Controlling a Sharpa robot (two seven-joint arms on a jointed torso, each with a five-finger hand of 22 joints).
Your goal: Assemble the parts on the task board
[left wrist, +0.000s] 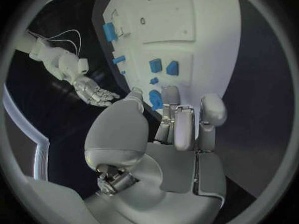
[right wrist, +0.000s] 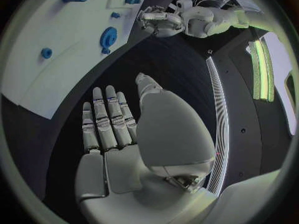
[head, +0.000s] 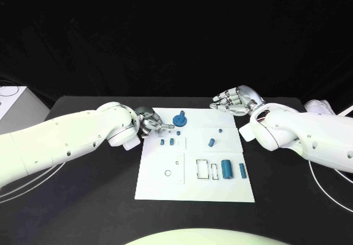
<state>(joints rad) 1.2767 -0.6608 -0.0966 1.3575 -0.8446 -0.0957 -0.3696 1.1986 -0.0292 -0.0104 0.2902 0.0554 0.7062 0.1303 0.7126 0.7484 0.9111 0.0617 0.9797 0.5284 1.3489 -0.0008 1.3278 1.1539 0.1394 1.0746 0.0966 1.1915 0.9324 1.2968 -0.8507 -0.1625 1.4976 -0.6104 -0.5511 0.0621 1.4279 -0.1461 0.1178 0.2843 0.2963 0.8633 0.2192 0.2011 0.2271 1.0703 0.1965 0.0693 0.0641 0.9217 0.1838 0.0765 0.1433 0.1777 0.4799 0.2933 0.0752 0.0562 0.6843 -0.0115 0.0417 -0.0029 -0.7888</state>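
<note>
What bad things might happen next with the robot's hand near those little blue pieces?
1. The left hand has its fingers over the far left edge of the white task board, close to small blue block parts. It might bump them out of place.
2. The round blue gear-like part lies right beside those fingers, so a sweep might knock it.
3. The right hand hovers open past the board's far right corner, too far off to steady anything.

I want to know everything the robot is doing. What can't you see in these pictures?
- Head view: whether the left hand holds a part; its curled fingers hide their tips at the task board edge.
- Left wrist view: the fingers cover the board beneath; whether they touch the small blue part is unclear.
- Head view: the board's outlined slots are too small to tell their depth.
</note>
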